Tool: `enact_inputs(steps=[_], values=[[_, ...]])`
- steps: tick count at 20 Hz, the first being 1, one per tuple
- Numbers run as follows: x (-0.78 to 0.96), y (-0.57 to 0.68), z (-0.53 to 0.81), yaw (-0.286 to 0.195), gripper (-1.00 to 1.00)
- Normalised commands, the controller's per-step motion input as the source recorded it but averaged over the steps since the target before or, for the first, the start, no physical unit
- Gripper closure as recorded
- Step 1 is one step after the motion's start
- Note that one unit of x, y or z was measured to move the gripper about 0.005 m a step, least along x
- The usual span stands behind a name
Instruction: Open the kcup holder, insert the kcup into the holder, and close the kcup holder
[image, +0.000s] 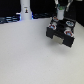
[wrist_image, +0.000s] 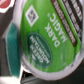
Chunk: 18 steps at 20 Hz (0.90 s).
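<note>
Presently the kcup (wrist_image: 47, 42), green "Dark Magic" lid filling the wrist view, is held clamped in the end effector (image: 60, 20) directly above the kcup holder (image: 61, 32) on the white worktop (image: 25, 55), seemingly positioned for insertion.

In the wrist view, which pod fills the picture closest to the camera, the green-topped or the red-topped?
The white round kcup with the green foil top fills it; only a sliver of the red-topped pod shows at a corner.

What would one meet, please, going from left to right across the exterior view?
A white bottle-like object at the back, then the gripper, then the black kcup holder just below it and reaching furthest right.
</note>
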Motion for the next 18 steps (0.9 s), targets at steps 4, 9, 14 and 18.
enact_inputs(steps=[4, 9, 14, 18], values=[[0.36, 0.34, -0.01, 0.01, 1.0], [0.15, 0.2, -0.09, 0.012, 1.0], [0.05, 0.13, -0.17, 0.017, 1.0], [0.05, 0.03, -0.12, 0.007, 1.0]])
